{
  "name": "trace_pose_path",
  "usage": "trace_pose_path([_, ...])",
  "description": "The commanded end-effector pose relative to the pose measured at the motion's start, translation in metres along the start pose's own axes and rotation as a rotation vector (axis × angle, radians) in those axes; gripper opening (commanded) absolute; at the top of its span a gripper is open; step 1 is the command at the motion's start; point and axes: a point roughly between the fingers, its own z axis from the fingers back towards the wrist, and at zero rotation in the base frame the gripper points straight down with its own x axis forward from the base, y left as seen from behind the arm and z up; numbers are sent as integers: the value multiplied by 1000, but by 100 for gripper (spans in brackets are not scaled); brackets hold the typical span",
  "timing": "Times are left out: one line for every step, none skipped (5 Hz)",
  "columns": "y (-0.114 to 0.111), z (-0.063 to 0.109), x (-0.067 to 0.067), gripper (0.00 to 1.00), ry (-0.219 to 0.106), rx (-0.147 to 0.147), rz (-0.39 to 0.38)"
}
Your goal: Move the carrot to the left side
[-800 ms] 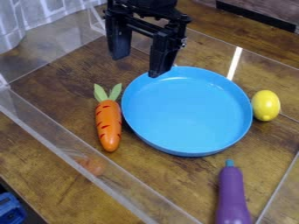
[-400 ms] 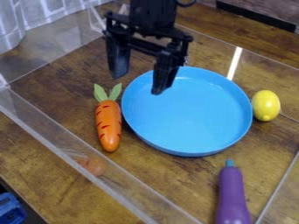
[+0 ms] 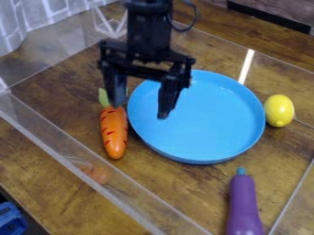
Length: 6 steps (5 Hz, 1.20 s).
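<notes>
Approach underway: I hold the black gripper [image 3: 142, 98] wide open above the small orange toy carrot [image 3: 113, 129], lying beside the round blue plate [image 3: 203, 124]. Next, I judge, lower and close.

On the wooden surface [image 3: 50, 128]: 1 carrot [image 3: 113, 131], 1 blue plate [image 3: 208, 124], 1 lemon [image 3: 280, 110] and 1 eggplant [image 3: 243, 206]. Above them hangs 1 claw [image 3: 141, 99] with 2 fingers [image 3: 166, 103].
</notes>
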Motion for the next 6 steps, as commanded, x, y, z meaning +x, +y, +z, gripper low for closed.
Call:
trace_pose_path([3, 11, 3, 100, -88, -74, 175])
trace_pose_path([20, -1, 4, 100, -116, -112, 276])
trace_pose_path([43, -10, 3, 100, -116, -143, 280])
trace_pose_path([53, -18, 5, 100, -109, -176, 253])
trace_pose_path([49, -11, 6, 100, -114, -197, 245])
trace_pose_path([45, -5, 7, 100, -112, -195, 216])
